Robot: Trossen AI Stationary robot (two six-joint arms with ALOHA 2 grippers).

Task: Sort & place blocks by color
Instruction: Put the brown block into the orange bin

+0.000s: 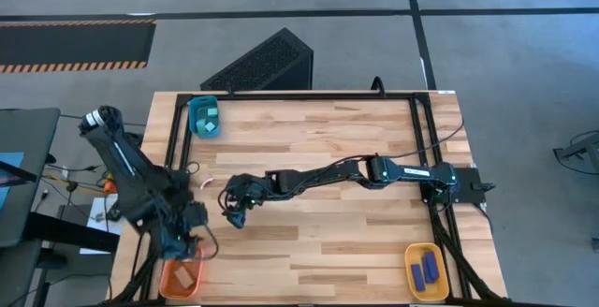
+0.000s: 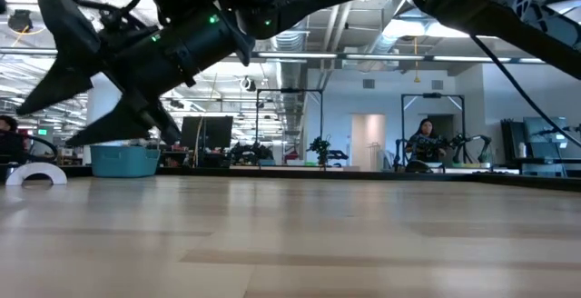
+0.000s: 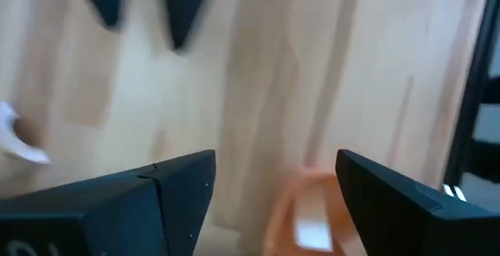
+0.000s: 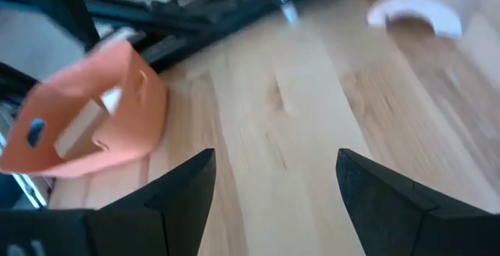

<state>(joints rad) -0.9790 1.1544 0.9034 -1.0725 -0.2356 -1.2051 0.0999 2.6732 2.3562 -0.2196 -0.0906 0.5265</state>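
A white arch lies loose on the table between the two grippers; the other blocks sit in the trays: two dark blue bars [image 1: 424, 269], long axes running toward the table's far edge, in the yellow tray [image 1: 412, 253]; a pale wood piece [image 1: 183, 275] in the orange tray [image 1: 168, 271]; a cyan cube [image 1: 210, 114] in the teal tray [image 1: 194, 120]. The right gripper [image 1: 235, 219] hangs mid-table, fingers apart and empty. The left gripper [image 3: 269, 197] is spread above the orange tray, empty.

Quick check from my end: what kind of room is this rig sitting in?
Likely a robotics lab or workshop: an open hall with ceiling lights, another arm rig beside a seated person behind the wooden table, and striped floor tape.
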